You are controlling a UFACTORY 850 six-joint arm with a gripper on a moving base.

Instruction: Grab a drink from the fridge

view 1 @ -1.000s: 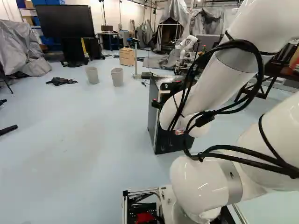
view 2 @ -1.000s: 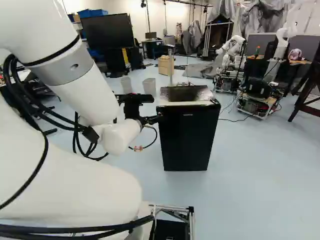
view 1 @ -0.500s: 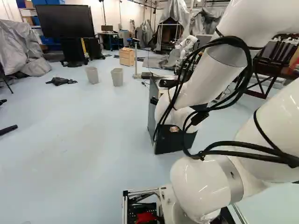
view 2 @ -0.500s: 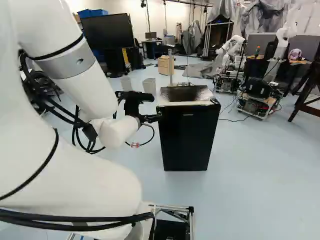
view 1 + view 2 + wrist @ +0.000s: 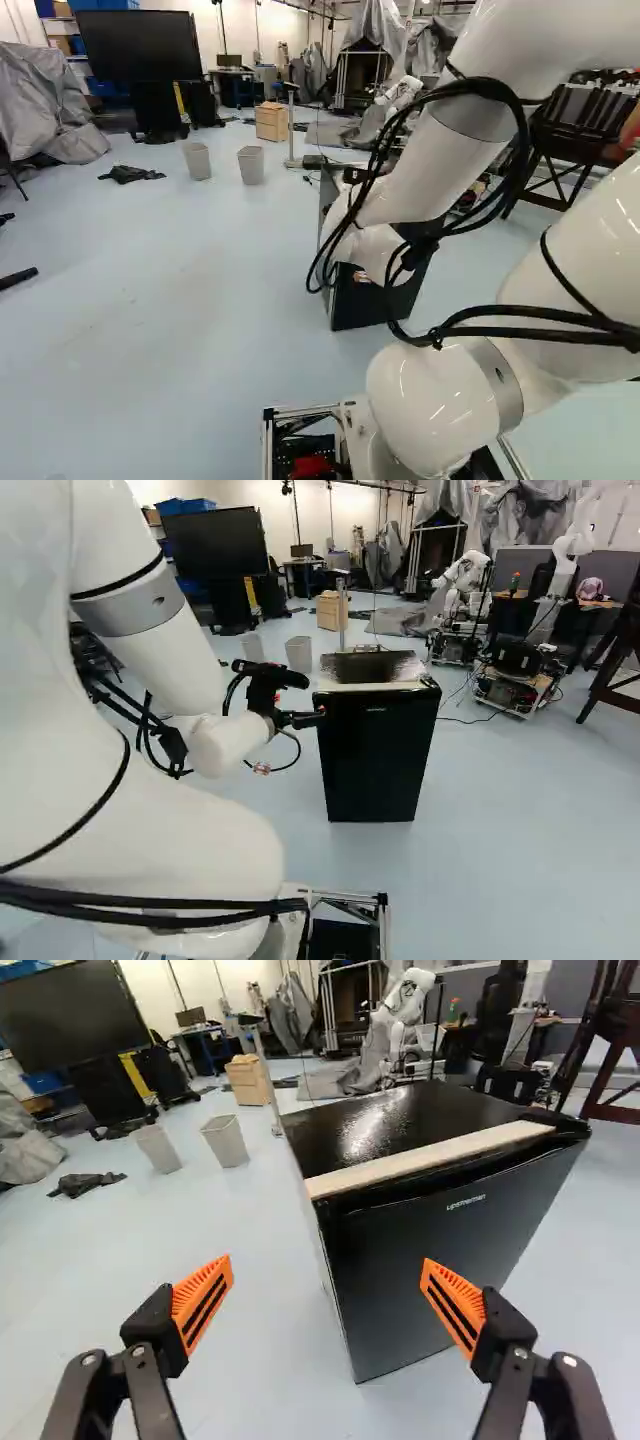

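On the floor (image 5: 500, 830) ahead of the base, found fridge (image 5: 420, 1220) upright with door closed. Unable to see any drink in the views supplied; presumed stored inside. Noted pale strip (image 5: 430, 1160) along the top front edge and small black cover (image 5: 560, 1122) at one upper corner, probably concealing a hinge. Judged on that basis to open from the opposite edge, nearer the arm (image 5: 180, 670). Found hand (image 5: 328, 1263) spread wide at that edge and holding nothing, with one orange pad (image 5: 203, 1302) over the floor beside the fridge and the other (image 5: 455, 1308) in front of the door. Likely so placed to work a finger against the door's edge and draw it outward. Unable to confirm contact. Advise catching the edge firmly before pulling, to avoid slipping off or shoving the whole fridge. Observed cables (image 5: 500, 310) looped loosely along the arm, presumably for slack at the joints; keep clear of the door. Beyond, recorded two pale bins (image 5: 226, 1141), wooden box (image 5: 248, 1080) and another robot (image 5: 465, 580), all well apart from the work.
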